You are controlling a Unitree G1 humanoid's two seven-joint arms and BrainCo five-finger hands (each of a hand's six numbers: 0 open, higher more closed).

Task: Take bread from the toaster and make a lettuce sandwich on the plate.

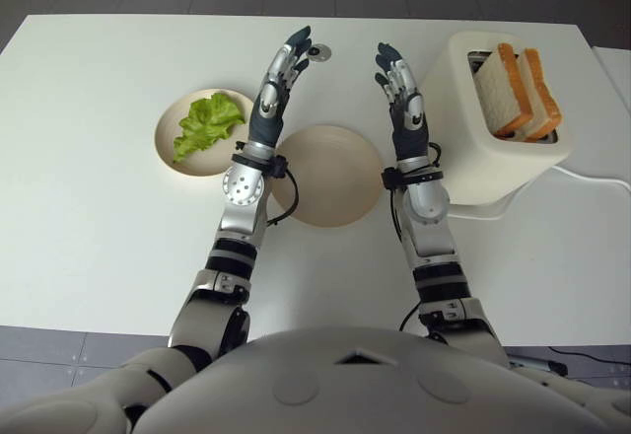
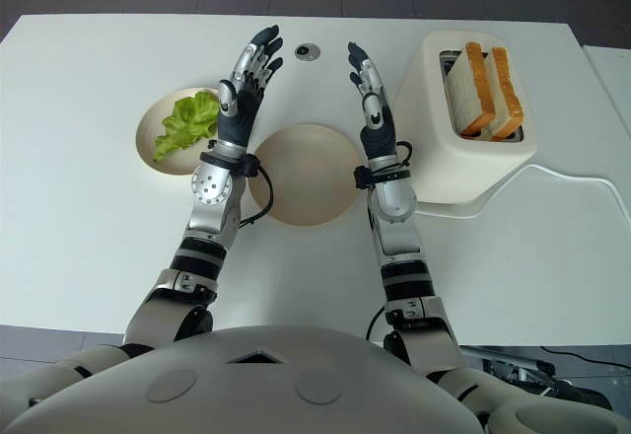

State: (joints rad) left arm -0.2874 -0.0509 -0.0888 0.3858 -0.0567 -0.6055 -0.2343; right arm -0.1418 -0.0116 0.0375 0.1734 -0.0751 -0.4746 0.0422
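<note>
The left robot hand is raised over the middle of the worktop, its dark, metal-jointed fingers stretched out and slightly fanned, gripping nothing. The right robot hand is held up alongside it in the same way, fingers extended and close together, palm turned inward, also without a load.

Between the two forearms lies the plate, a round, shallow, matte beige disc with a bare surface, near the worktop's centre. Just left of the left wrist sits a second round beige dish, carrying a crinkled, bright green leaf of lettuce (its frilly edges curl upward).

Toward the far right corner stands the toaster, a smooth cream box with rounded corners. Two slices of bread stand upright in its slots, pale and soft-looking with orange-brown crusts, standing slightly apart from each other. A thin white cable runs from the toaster toward the right edge.

Near the far edge, just beyond the left fingertips, a small round metal cap is set flush into the smooth white worktop.
</note>
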